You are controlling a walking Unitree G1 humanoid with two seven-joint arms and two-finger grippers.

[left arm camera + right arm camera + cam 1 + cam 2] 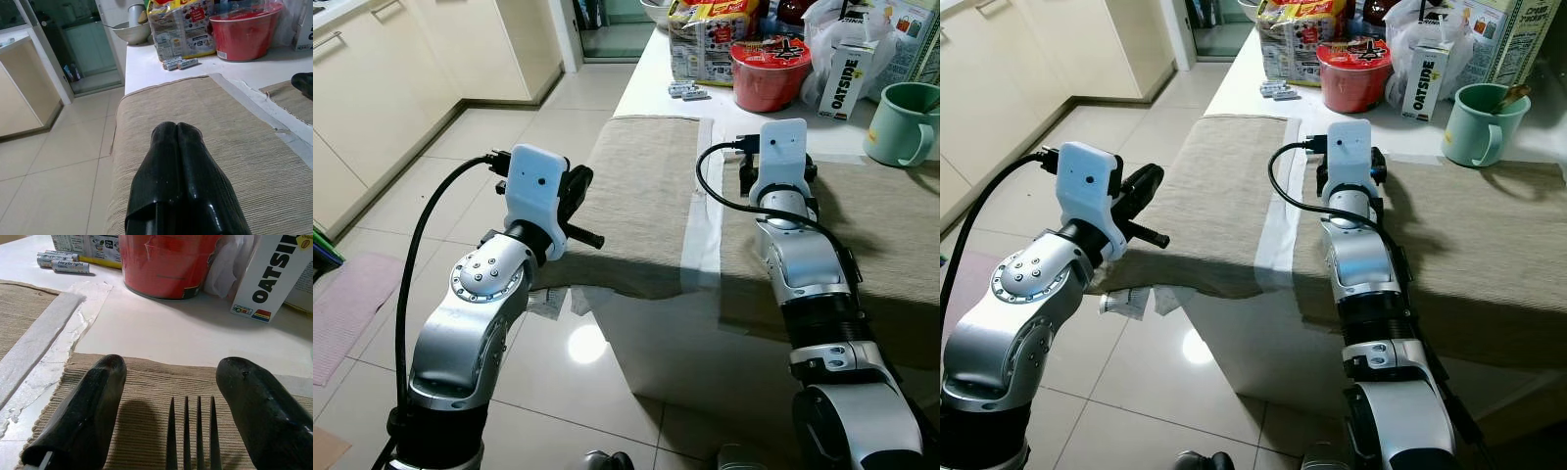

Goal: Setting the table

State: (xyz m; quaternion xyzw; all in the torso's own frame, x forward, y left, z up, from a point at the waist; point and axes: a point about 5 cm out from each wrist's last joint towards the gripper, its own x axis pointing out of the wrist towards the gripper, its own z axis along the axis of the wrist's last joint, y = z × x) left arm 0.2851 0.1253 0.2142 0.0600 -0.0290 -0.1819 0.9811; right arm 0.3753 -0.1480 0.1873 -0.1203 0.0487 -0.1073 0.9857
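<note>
The fork (191, 433) lies flat on the right placemat (146, 377), tines pointing toward the red bowl (168, 264) and the Oatside carton (281, 276), and it sits between the spread fingers of the right gripper (171, 401), which hovers low over it without touching. It looks like thin metal: stiff, light, smooth and apt to slip. Lying flush on woven cloth it offers little edge to get under, so the gripper would likely do best pinching the narrow neck or handle from the sides, not the tines (the handle itself is out of sight). The cloth could bunch or drag if the fingers scrape it. The left gripper (177, 147) has its fingers pressed together, holding nothing, just above the left placemat (641, 196) at the tabletop (651, 73) edge.
</note>
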